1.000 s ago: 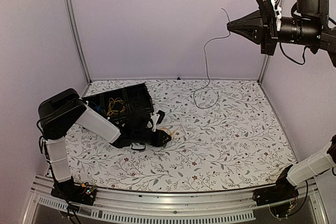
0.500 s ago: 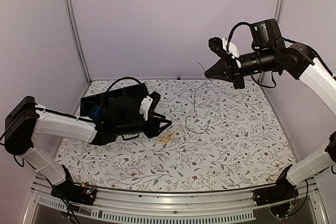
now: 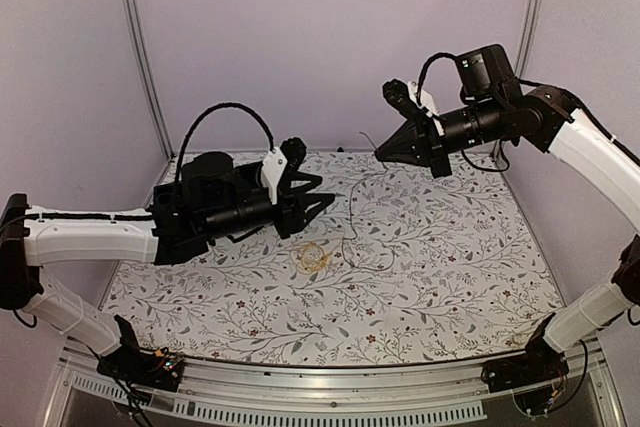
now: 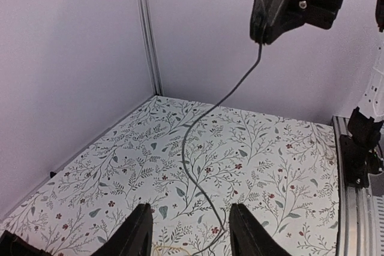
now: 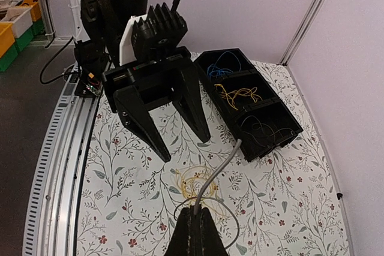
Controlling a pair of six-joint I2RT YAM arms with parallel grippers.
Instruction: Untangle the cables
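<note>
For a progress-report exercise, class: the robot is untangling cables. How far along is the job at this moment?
Looks done: blue, yellow and dark cables lie in separate compartments of the black tray. In hand: the right gripper is shut on a grey cable, its lower end trailing on the table. Left: a yellow coil lies loose on the table; the left gripper is open and empty near it.
</note>
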